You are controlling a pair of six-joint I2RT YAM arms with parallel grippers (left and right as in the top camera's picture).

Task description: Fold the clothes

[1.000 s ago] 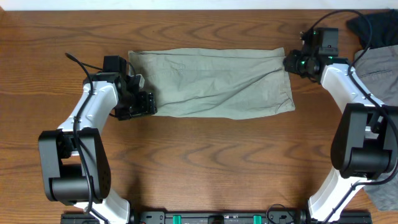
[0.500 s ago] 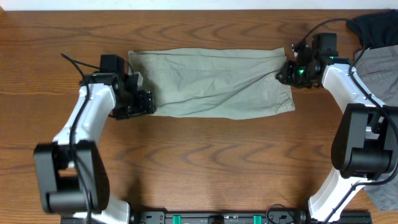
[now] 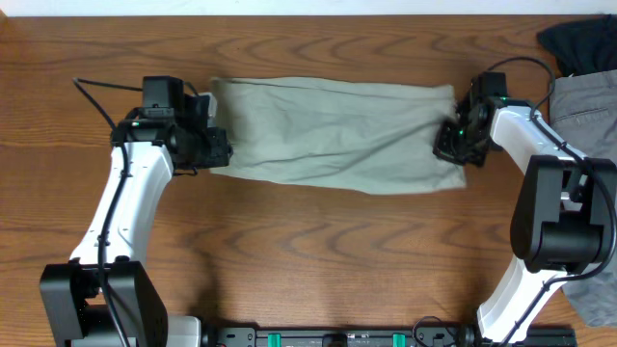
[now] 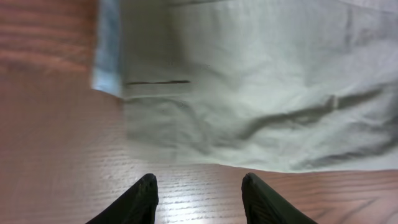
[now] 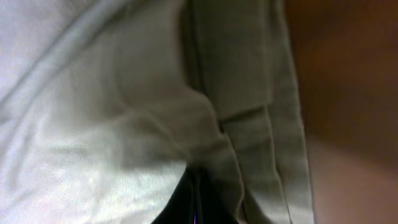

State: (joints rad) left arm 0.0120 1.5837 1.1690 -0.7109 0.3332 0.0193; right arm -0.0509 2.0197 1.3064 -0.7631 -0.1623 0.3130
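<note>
The shorts (image 3: 333,135) are laid flat across the far half of the wooden counter (image 3: 318,260), stretched lengthwise between the two arms, with their long axis running left to right. In the overhead view, diagonal creases are seen in the cloth, converging toward the right-hand end. The left tool (image 3: 220,152) is positioned at the left end of the shorts, near the nearer corner. In the left wrist view, the left tool (image 4: 198,190) is shown with its jaws set moderately apart; only bare wood lies between the fingertips (image 4: 146,190), and the nearer edge of the shorts (image 4: 249,93) lies just beyond them, not touched. A strip of pale lining (image 4: 107,43) is exposed along the left end of the garment, and a dark pocket slit (image 4: 158,82) is visible just beside it. The right tool (image 3: 449,145) is placed on the right end of the shorts, near the nearer corner. In the right wrist view, the right tool (image 5: 196,202) is seen fully closed, its dark tips reduced to a narrow sliver with the cloth of the shorts (image 5: 124,124) gathered around them, so that a pinch of the fabric is held. A folded hem band (image 5: 273,124) runs just beside the tips, and bare counter is seen past it. A grey garment (image 3: 583,106) lies at the right edge of the counter, behind the right arm, and a black garment (image 3: 578,43) lies at the far right corner; both are well apart from the shorts.
</note>
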